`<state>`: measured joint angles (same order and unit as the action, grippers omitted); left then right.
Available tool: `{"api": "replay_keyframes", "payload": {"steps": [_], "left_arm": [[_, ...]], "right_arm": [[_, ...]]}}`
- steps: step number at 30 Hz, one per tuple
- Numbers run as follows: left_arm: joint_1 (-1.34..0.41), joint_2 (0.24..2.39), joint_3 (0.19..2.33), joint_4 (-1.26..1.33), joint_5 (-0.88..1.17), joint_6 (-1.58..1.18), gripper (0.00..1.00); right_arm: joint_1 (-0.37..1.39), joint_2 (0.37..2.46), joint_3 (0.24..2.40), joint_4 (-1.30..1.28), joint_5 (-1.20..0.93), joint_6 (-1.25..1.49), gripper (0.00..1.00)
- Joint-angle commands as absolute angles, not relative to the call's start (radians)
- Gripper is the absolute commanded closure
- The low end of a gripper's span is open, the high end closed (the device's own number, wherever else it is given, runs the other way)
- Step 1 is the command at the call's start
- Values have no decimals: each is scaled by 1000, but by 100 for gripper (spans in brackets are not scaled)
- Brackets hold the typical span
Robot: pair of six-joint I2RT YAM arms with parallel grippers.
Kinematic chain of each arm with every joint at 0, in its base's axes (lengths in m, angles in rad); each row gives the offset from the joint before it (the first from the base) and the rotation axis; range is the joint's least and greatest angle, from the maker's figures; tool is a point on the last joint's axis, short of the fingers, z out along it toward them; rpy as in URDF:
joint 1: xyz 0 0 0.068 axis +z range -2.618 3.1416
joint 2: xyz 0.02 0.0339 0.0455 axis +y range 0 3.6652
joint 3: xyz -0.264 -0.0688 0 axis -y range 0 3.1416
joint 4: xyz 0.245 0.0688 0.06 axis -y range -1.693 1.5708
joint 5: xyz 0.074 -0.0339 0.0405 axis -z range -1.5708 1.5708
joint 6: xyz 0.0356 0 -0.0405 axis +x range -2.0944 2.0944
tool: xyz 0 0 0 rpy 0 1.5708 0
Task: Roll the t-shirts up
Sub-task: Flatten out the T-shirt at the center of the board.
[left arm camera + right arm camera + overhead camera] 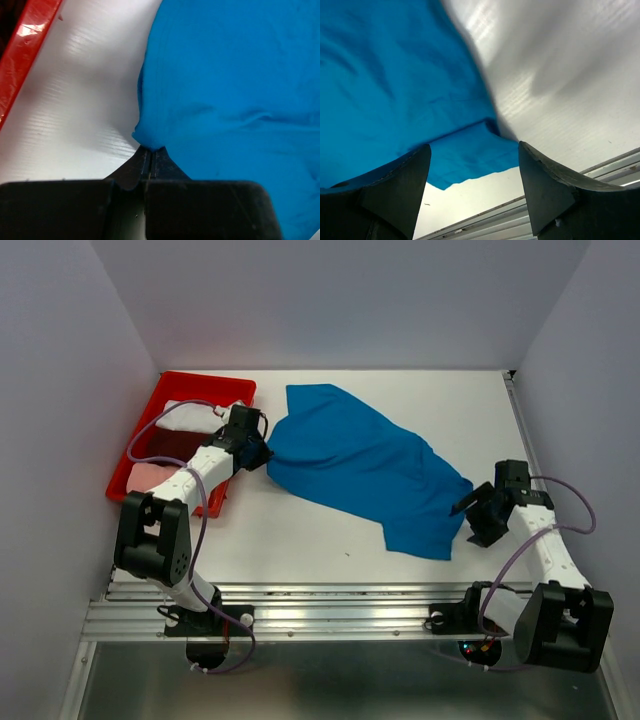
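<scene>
Top external: finds the blue t-shirt sprawled crumpled and diagonal across the table, neither flattened nor folded nor rolled. Left wrist: shows the left gripper pinched closed on its left edge. Right wrist: shows the right gripper spread wide over the near right corner, holding nothing. Leaves white tee, dark red tee and pink tee unrolled in the red tray just beside; probably blocks nothing.

A t-shirt is spread across the middle of the table, from upper centre to lower right. A tray is set at the upper left, with folded t-shirts laid in it. The left gripper is placed between tray and t-shirt, at the cloth's left edge. The right gripper is found at its lower right corner.
</scene>
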<state>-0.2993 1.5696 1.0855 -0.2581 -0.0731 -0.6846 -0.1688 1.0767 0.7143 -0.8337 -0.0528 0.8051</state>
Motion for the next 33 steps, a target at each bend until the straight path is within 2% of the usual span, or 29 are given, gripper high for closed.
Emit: {"api": "replay_keyframes", "payload": {"steps": [1, 8, 15, 26, 32, 33], "left_arm": [[-305, 1555, 1117, -247, -48, -649, 100], [-305, 1565, 1115, -242, -28, -644, 100], [-307, 1571, 1103, -230, -12, -649, 100], [-307, 1569, 1095, -229, -5, -649, 100], [-307, 1569, 1092, -235, -5, -641, 100], [-307, 1571, 1094, -235, -5, -640, 100]], "right_arm": [[-172, 1040, 637, -839, -126, 871, 25], [-65, 950, 560, -870, -136, 1018, 23], [3, 919, 459, -726, -173, 1193, 24], [55, 954, 416, -545, -5, 1324, 25], [55, 969, 370, -448, 90, 1350, 41], [55, 976, 367, -433, 101, 1348, 49]]}}
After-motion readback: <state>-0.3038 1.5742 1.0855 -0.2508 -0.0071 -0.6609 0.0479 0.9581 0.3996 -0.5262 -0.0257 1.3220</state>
